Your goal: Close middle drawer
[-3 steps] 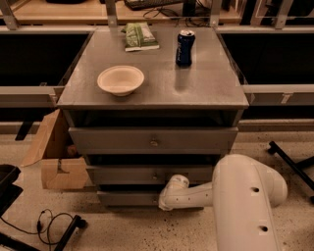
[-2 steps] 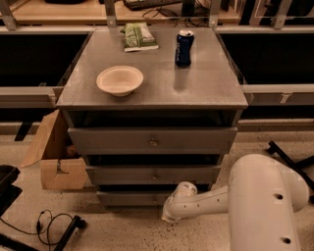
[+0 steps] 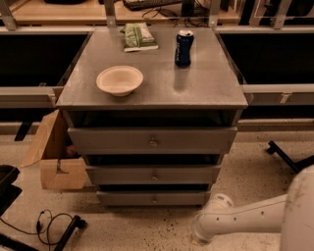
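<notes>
Withdrawn rightward, the gripper (image 3: 202, 237), state untellable, hangs apart from the middle drawer (image 3: 154, 175), below its right edge.

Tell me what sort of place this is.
Probably an office or lab workspace: a grey drawer cabinet carrying a bowl and soda can, a cabled desk behind, a cardboard box on the floor. The gripper hangs low, beside the bottom drawer.

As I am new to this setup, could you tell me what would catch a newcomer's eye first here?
The grey cabinet fills the centre, its middle drawer under a dark gap, with a pale bowl, a blue can and a green packet on top. The white arm shows at the lower right, its gripper low by the floor, apart from the cabinet.
</notes>
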